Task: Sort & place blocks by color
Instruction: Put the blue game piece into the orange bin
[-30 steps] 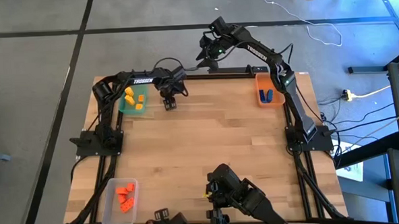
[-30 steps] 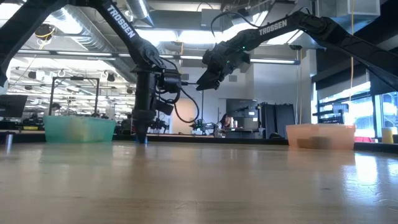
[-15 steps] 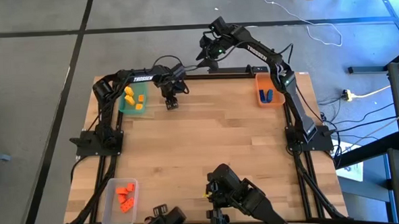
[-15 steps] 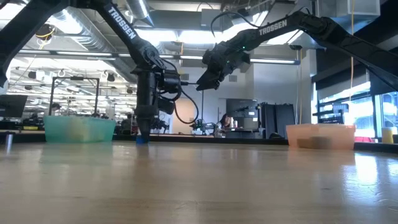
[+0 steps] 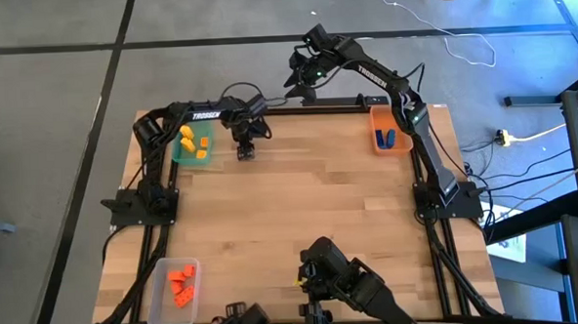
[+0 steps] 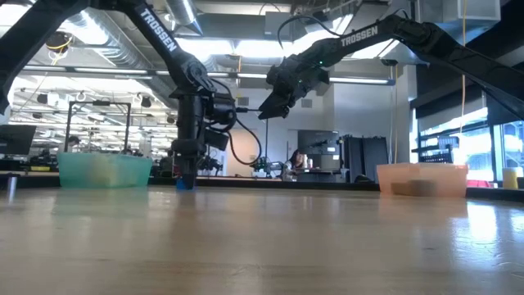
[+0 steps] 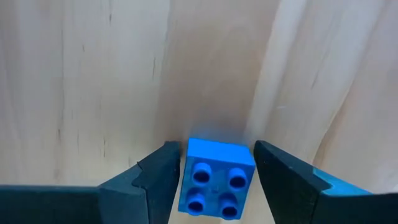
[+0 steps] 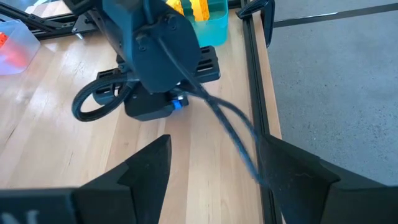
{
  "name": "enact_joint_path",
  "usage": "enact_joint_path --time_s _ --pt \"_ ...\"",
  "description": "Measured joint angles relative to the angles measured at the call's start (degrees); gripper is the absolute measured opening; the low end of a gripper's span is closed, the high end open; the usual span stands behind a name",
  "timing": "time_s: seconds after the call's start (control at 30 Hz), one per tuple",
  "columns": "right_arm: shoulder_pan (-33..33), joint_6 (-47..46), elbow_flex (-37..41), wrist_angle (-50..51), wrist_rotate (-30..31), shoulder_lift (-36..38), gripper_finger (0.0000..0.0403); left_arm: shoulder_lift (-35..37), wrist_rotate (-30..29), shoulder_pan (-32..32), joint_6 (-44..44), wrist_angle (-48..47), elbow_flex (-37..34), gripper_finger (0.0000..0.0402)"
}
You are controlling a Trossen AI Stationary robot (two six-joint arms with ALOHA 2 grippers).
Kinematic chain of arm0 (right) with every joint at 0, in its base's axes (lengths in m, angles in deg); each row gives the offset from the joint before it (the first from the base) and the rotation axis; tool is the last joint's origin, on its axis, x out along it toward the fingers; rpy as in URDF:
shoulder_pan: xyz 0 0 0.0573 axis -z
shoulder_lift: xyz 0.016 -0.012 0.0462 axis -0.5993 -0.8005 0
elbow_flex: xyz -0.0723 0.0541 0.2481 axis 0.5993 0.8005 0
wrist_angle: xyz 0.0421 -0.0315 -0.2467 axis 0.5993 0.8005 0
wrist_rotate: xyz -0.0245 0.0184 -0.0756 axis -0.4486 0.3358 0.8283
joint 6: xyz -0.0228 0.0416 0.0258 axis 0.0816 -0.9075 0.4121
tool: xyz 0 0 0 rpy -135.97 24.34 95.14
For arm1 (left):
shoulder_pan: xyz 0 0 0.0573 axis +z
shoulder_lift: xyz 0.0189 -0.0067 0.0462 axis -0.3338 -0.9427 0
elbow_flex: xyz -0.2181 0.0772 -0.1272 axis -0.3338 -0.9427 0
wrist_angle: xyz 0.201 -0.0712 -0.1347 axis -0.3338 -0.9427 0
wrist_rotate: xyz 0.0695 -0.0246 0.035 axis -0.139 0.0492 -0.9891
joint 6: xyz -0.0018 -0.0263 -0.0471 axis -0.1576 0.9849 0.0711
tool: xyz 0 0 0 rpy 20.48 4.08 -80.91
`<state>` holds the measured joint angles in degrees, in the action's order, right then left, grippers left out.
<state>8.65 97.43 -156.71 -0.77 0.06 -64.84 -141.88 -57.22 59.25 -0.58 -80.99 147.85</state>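
Left pincer (image 7: 214, 180) is shifted slightly toward the green bin (image 5: 192, 145), jaws parted around a blue block (image 7: 216, 178); grasp not yet made. Right pincer (image 8: 214, 171) hangs wide, empty.

The brand word "TROSSEN" stands in white capitals on the left arm (image 6: 157, 27) and on the right arm (image 6: 360, 36) in the low view, and again, smaller, from above. Nothing else is readable.

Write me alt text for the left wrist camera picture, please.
A small blue block, four studs facing the camera, sits on the pale wooden table between the open jaws of the left gripper, with a narrow gap on each side.
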Motion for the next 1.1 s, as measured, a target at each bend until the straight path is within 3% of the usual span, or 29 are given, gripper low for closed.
enact_joint_path --time_s 0.5,0.77,1.1 --pt "-0.01 0.00 0.01 0.00 0.00 0.00 0.0244 -0.02 -0.81 -0.44 -3.64 0.82 -0.21 0.0201" --pt "-0.02 0.00 0.00 0.00 0.00 0.02 0.0244 -0.07 -0.70 -0.51 -3.34 0.82 -0.26 0.0130" --pt "-0.01 0.00 0.01 0.00 0.00 0.01 0.0244 -0.07 -0.16 -0.49 -3.25 0.54 -0.05 0.0130"
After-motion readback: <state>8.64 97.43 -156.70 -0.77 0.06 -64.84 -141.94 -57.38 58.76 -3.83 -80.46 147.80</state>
